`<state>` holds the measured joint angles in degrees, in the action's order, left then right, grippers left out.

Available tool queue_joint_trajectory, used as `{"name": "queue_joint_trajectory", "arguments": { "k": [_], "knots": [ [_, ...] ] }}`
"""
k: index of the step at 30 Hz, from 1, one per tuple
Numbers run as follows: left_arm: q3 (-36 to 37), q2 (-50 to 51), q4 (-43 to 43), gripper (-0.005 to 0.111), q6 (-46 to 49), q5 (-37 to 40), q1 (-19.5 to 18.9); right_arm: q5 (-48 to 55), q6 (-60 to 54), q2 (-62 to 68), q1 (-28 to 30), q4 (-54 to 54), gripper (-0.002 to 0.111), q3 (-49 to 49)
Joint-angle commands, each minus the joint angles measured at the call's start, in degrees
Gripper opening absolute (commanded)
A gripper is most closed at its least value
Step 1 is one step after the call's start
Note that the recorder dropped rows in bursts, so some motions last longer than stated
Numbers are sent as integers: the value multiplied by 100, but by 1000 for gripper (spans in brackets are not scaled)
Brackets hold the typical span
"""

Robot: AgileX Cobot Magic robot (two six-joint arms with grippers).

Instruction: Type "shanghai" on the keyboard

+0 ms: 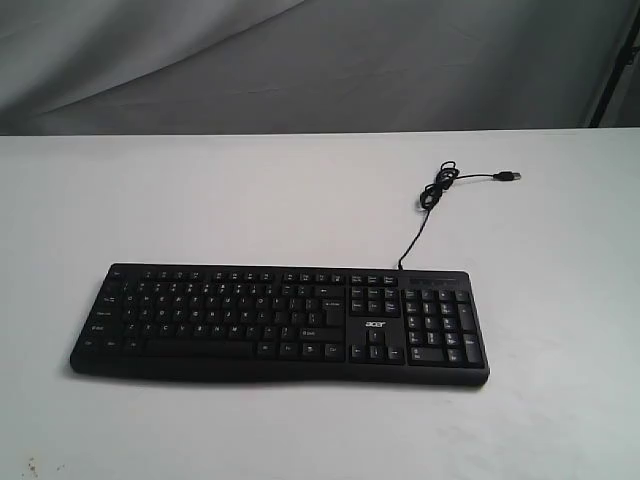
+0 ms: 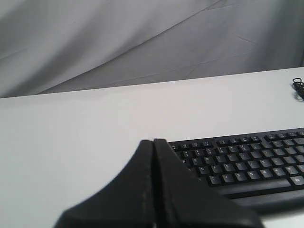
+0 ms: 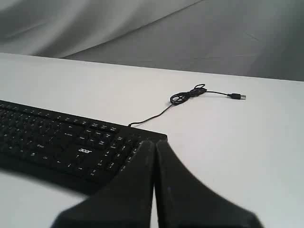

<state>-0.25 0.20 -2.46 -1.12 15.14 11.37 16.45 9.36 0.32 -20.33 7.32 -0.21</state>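
The keyboard (image 1: 280, 320) is wide, flat and black with white-lettered keys, a number pad and a small white acer logo; it lies on the white table toward the front. Its thin black cable (image 1: 425, 220) runs back to a coil and a loose USB plug (image 1: 510, 176). Neither arm shows in the exterior view. In the left wrist view my left gripper (image 2: 154, 141) is shut and empty, its tips over the keyboard's (image 2: 247, 161) left end. In the right wrist view my right gripper (image 3: 155, 142) is shut and empty, by the number-pad corner of the keyboard (image 3: 71, 142).
The white table (image 1: 200, 200) ends at a grey cloth backdrop (image 1: 300, 60). The coiled cable (image 3: 187, 95) and plug lie behind the keyboard's right part. A dark stand leg (image 1: 615, 70) shows at the far right.
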Motion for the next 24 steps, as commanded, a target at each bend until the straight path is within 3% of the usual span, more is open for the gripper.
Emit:
{"name": "queue_joint_trajectory", "arguments": {
  "k": [1,14,19,24],
  "knots": [
    [25,-20,-4,0,-16,-28,23,-7,6,-32,32,4,0,21],
    [25,-20,-4,0,-16,-28,23,81,21,-32,32,4,0,21],
    [25,-20,-4,0,-16,-28,23,362,21,20,32,4,0,-673],
    [25,-20,-4,0,-16,-28,23,335,-1,955,32,4,0,-1565]
  ]
}}
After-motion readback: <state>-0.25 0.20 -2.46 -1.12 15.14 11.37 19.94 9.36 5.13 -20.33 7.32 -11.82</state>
